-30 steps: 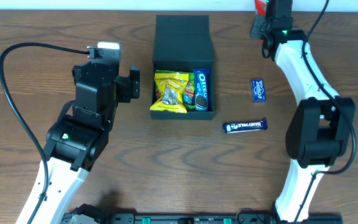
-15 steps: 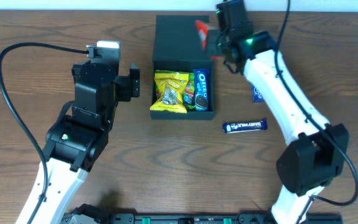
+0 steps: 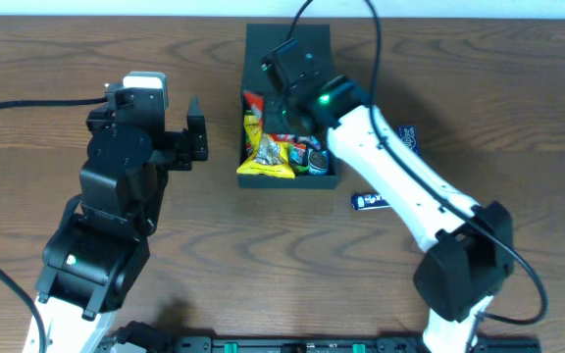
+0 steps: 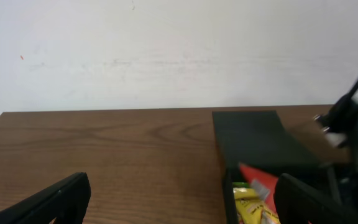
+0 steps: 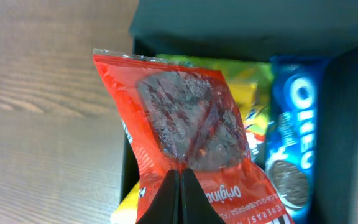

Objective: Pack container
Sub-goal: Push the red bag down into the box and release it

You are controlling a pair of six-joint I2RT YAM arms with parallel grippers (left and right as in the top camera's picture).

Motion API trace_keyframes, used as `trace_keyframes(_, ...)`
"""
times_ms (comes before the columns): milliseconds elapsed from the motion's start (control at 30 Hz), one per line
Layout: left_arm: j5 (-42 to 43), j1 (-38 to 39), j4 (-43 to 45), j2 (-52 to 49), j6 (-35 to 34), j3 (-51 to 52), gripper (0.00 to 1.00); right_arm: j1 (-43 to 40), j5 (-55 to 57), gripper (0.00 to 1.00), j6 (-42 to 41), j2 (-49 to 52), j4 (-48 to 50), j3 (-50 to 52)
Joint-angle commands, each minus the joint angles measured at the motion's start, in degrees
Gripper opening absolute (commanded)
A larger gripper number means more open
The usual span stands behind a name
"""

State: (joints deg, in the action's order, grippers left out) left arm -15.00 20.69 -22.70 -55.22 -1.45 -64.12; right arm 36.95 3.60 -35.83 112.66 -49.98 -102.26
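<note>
overhead: matte dark green-black rectangular cardboard box far-centre on the table, lid open, my right arm over it; left gripper wide, just left of the box | left wrist: i see fingers wide apart, holding nothing | right wrist: right gripper pinched narrow on glossy red plastic snack packet over the box's left side, blue oreo pack inside at right

White links and bulky black joint housings on left arm and right arm; thin black cable off the left; small green light on the right
</note>
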Motion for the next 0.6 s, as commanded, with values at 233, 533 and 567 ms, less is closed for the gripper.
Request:
trace_keyframes(233, 0.02, -0.2, -1.81, 1.14, 0.17, -0.98, 0.95, 5.51, 1.33, 0.35, -3.26, 8.02, 0.92, 0.5)
trace_keyframes(533, 0.02, -0.2, -1.68, 1.14, 0.17, -0.98, 0.95, 3.34, -4.61, 0.39, -1.53, 6.93, 1.55, 0.02)
trace_keyframes(567, 0.02, -0.2, -1.66, 1.14, 0.17, -0.98, 0.95, 2.91, -5.88, 0.43, -1.09, 6.36, 1.57, -0.09)
